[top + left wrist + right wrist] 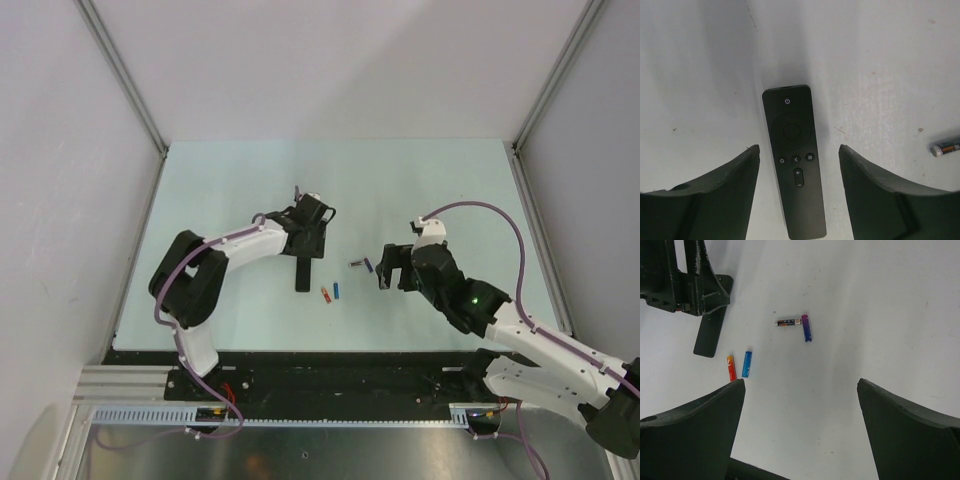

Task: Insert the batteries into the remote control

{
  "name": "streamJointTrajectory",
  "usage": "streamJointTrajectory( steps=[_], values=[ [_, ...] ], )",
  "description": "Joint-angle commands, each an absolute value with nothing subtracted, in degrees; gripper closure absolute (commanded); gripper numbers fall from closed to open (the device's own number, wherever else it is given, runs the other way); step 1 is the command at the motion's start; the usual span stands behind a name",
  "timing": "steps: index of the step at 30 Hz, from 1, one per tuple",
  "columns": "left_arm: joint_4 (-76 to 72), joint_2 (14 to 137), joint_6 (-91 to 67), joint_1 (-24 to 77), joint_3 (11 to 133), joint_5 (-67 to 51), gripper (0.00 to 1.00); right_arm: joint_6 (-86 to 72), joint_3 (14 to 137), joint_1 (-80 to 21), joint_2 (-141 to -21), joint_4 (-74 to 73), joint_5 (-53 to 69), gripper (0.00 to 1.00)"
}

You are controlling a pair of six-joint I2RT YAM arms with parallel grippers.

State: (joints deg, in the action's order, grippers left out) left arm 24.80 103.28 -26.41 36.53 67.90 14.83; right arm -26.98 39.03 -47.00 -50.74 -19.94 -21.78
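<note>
Nearest the bottom of the top view, we see the red-orange battery (326, 294) and the blue battery (337, 291) lying side by side, just apart, on the pale table (450, 180). A little higher in that frame, a dark battery (355, 264) and a purple battery (367, 266) meet at their ends in an L. They lie just left of the right gripper (801, 385), whose fingers stand spread and hold nothing.

Left of both pairs the remote control (303, 273) lies flat. Its buttons face up in the left wrist view, so no battery slot shows; we judge it sits on the underside. Higher up, the left gripper (799, 149) hangs over the remote, fingers spread with a gap on each side.

We expect the remote to be light, stiff and smooth, best taken across its narrow long edges near the middle. The batteries look tiny, hard and round, likely to roll; we would pinch one across its barrel.
</note>
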Motion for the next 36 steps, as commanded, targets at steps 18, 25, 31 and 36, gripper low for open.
streamJointTrajectory(
  steps=[18,25,31,36],
  values=[
    [26.4,109.3,-24.3,33.3,71.7,12.4,0.34,-28.0,41.3,-47.3,-48.1,-19.8,-22.0,0.0],
    [26.4,110.3,-24.4,33.4,71.8,12.0,0.38,-28.1,41.3,-47.4,-48.3,-20.7,-22.3,0.0],
    [26.4,110.5,-24.4,33.3,71.4,11.6,0.47,-28.3,41.3,-47.4,-48.3,-21.1,-22.5,0.0],
    [26.4,109.8,-24.3,33.4,71.1,11.4,0.63,-28.4,41.3,-47.4,-48.0,-21.3,-22.3,0.0]
  ],
)
